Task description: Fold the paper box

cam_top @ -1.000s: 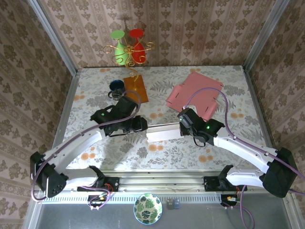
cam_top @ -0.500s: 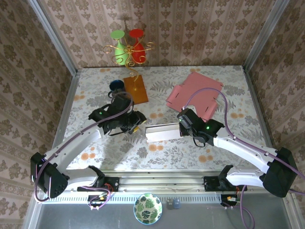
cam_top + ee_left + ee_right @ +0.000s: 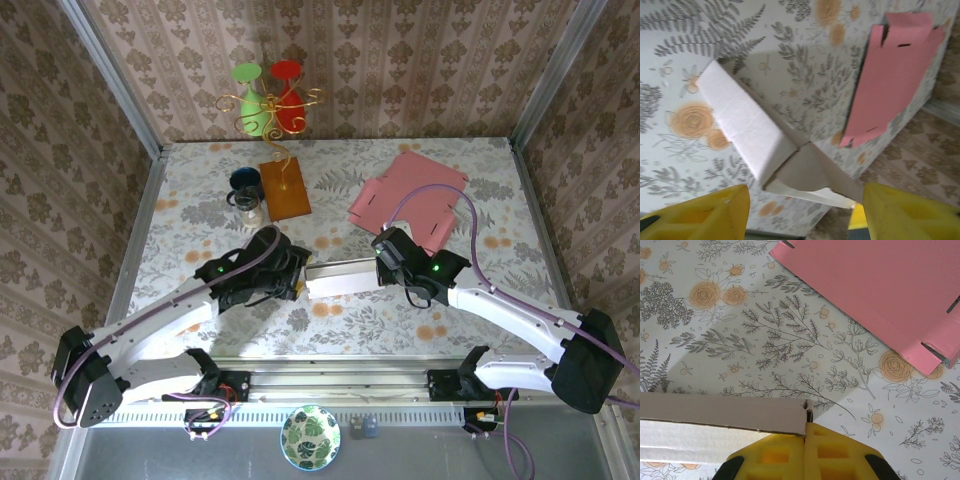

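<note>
The long white paper box point(image 3: 340, 277) lies between the two pincers. The right pincer point(image 3: 805, 429) has its yellow fingers clamped tight on the box's right end. The left pincer point(image 3: 804, 195) is spread wide, with the box's other end and a loose flap right in front of it. A leafy bowl point(image 3: 310, 437) sits behind both pincers. A dark cup point(image 3: 243, 181) stands well beyond the left pincer; I cannot tell what is in it. The walls point(image 3: 420, 60) have patterned paper. The surface point(image 3: 200, 215) has a flowery cover. A flat pink card point(image 3: 410, 195) lies just beyond the right pincer. A brown board point(image 3: 285, 188) lies beside the cup.
</note>
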`<state>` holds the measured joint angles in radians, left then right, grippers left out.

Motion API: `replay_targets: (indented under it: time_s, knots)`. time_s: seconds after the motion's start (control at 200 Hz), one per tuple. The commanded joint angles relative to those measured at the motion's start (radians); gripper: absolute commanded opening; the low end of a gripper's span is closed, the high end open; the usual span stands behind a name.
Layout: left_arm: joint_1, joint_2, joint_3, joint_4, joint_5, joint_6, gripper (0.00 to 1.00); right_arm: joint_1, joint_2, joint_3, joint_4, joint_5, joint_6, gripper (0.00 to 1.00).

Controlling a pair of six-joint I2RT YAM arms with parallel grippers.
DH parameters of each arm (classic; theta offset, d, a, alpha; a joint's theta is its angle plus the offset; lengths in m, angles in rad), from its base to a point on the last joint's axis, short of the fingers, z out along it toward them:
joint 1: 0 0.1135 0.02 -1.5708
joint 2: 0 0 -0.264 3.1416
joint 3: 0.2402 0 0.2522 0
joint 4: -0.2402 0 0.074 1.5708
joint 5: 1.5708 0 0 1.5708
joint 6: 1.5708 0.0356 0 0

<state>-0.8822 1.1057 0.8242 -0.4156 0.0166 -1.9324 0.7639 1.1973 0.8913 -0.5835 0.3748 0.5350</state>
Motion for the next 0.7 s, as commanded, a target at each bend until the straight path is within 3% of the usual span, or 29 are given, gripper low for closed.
replay_targets:
  time_s: [0.0, 0.215, 0.415, 0.695]
  knots:
    - [-0.029, -0.015, -0.036, 0.047, -0.083, -0.186, 0.61, 0.009, 0.001, -0.009, -0.040, 0.008, 0.016, 0.00]
    - [-0.069, -0.009, -0.103, 0.146, -0.144, -0.236, 0.59, 0.011, 0.004, -0.010, -0.035, 0.003, 0.017, 0.00]
    - [-0.098, -0.021, -0.138, 0.187, -0.221, -0.250, 0.49, 0.009, 0.009, -0.008, -0.030, 0.000, 0.017, 0.00]
    - [-0.118, -0.019, -0.179, 0.228, -0.248, -0.259, 0.44, 0.009, 0.012, -0.005, -0.030, 0.001, 0.016, 0.00]
